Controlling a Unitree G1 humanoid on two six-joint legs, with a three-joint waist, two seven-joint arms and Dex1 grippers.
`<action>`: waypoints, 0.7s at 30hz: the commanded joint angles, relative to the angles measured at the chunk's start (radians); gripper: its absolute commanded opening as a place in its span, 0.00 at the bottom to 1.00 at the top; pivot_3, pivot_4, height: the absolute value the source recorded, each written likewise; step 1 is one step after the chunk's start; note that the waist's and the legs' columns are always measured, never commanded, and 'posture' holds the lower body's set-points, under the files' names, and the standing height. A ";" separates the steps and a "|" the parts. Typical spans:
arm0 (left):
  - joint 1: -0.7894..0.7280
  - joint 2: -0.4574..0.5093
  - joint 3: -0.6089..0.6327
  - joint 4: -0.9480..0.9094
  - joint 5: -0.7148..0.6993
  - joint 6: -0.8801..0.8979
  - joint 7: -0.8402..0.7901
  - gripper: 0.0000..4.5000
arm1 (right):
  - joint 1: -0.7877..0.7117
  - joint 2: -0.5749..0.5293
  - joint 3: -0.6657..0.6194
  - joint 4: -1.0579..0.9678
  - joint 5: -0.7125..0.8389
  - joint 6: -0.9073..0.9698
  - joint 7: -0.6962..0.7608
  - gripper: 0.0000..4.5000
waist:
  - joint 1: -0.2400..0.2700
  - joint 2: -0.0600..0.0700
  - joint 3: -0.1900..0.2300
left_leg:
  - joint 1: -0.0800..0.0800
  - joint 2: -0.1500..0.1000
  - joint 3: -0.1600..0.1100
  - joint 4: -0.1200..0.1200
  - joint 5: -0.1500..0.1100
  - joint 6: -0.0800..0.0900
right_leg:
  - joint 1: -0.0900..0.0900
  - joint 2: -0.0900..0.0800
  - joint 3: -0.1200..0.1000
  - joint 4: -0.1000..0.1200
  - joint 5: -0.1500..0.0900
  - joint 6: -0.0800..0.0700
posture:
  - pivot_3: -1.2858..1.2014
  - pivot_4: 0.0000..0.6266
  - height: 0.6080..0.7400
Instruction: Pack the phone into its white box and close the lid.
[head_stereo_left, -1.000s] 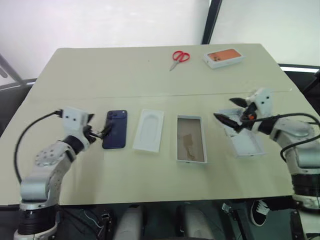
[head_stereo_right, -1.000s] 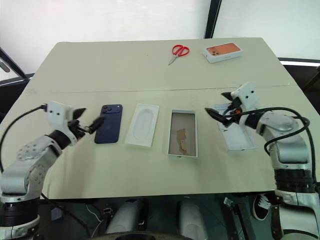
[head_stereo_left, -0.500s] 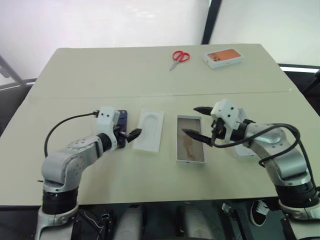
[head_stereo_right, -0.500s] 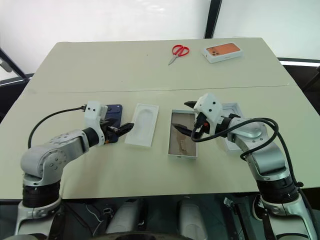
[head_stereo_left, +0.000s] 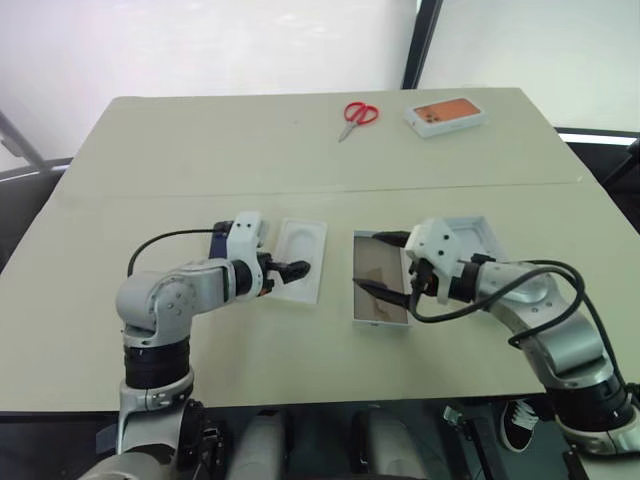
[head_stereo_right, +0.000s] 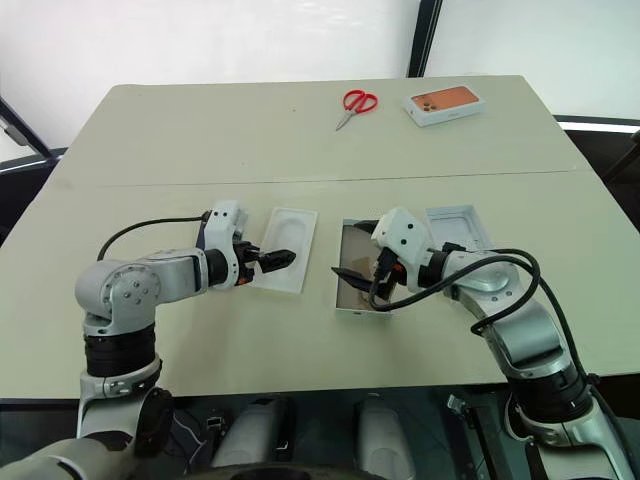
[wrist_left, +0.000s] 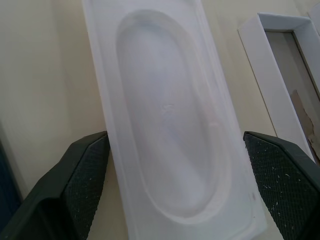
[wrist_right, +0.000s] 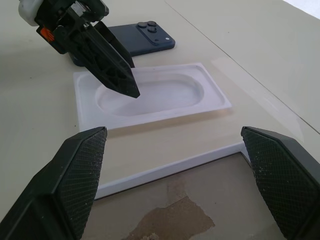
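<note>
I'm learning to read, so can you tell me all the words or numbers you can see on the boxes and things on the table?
No words or numbers can be read here.
The orange-printed box: a picture of an orange phone; any lettering is too small to read.
The phone: plain dark back, no readable text.
The insert tray: a tiny raised mark in the middle, too faint to read.
The white box: brown blotches, no writing.
</note>
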 joint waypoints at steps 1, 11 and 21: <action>-0.011 -0.007 0.035 0.013 0.004 0.036 -0.005 0.69 | 0.000 0.004 -0.008 -0.054 0.003 -0.005 -0.008 1.00 | 0.001 0.000 0.000 | 0.000 0.000 0.000 0.000 0.000 0.000 | 0.000 0.000 0.000 0.000 0.000 0.000 | 0.52 0.24 1.00; -0.033 -0.037 0.127 0.024 0.027 0.049 0.010 0.01 | 0.012 0.000 0.002 -0.071 -0.004 -0.006 -0.009 1.00 | 0.001 0.000 0.000 | 0.000 0.000 0.000 0.000 0.000 0.000 | 0.000 0.000 0.000 0.000 0.000 0.000 | 0.52 0.24 1.00; -0.123 -0.169 0.441 0.076 -0.062 0.112 0.018 0.01 | 0.016 -0.082 0.044 -0.099 -0.065 -0.018 0.041 1.00 | 0.003 -0.001 0.000 | 0.000 0.000 0.000 0.000 0.000 -0.001 | 0.000 0.000 0.000 0.000 0.000 0.000 | 0.52 0.24 1.00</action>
